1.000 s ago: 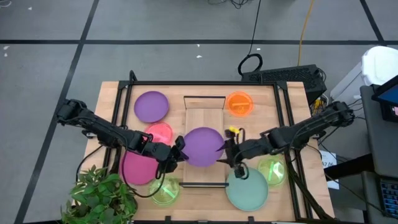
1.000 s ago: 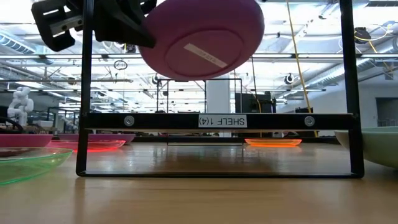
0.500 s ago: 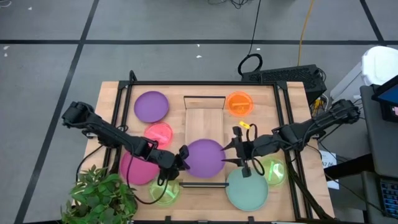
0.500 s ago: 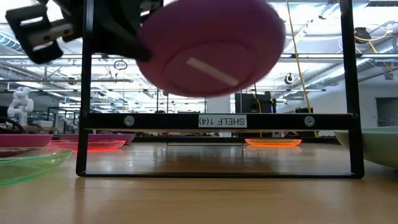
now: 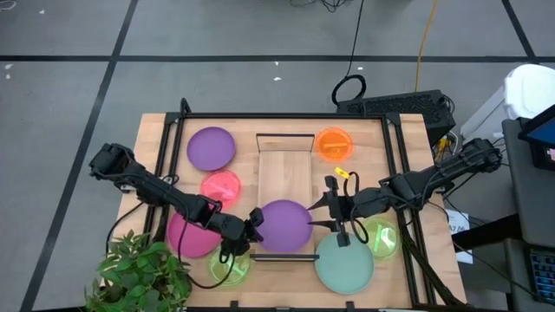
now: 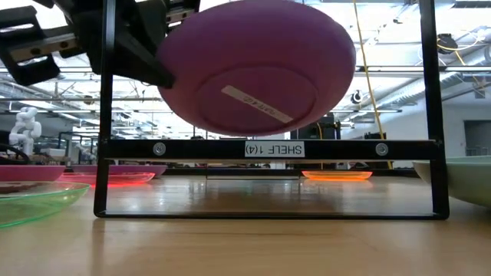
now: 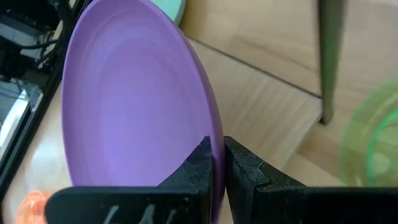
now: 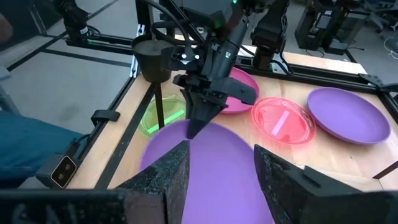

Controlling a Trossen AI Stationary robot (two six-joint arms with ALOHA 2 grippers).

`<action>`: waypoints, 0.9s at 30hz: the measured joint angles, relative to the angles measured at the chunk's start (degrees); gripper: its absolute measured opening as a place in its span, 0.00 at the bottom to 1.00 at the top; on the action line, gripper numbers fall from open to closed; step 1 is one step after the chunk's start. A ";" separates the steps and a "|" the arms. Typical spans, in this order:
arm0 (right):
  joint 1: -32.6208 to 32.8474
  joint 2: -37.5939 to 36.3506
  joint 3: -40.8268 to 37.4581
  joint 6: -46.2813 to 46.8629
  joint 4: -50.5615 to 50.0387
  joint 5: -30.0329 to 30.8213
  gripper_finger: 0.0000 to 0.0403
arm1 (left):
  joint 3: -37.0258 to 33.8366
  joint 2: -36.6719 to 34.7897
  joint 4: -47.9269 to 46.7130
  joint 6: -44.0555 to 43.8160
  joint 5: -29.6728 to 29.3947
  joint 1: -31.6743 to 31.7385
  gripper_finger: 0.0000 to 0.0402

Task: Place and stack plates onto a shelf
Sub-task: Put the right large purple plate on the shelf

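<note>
Robotics lab, grey taped floor (image 5: 217,52), loose cables (image 5: 351,82), ceiling strip lights (image 6: 399,57), small white robot figure (image 6: 24,126)

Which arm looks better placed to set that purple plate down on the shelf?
The left: its end effector is shut on the purple plate's rim, above the shelf. The right end effector waits open beside it.

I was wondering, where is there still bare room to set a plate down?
The shelf is bare at its far end, between the purple plate and the orange plate. Its near end is crowded: the left tool holds that purple plate there.
</note>
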 joint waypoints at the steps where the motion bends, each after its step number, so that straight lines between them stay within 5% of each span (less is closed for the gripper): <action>1: 0.00 0.00 0.00 0.00 0.01 0.00 0.40 | 0.00 0.03 -0.01 -0.04 0.90 -0.13 0.07; 20: 0.00 0.00 0.02 0.00 0.40 -0.02 0.40 | 0.13 5.51 5.65 -1.18 2.14 -0.17 0.07; 27: 0.00 0.00 0.02 0.02 0.37 -0.02 0.40 | 0.02 5.53 5.53 -4.46 2.48 -0.10 0.21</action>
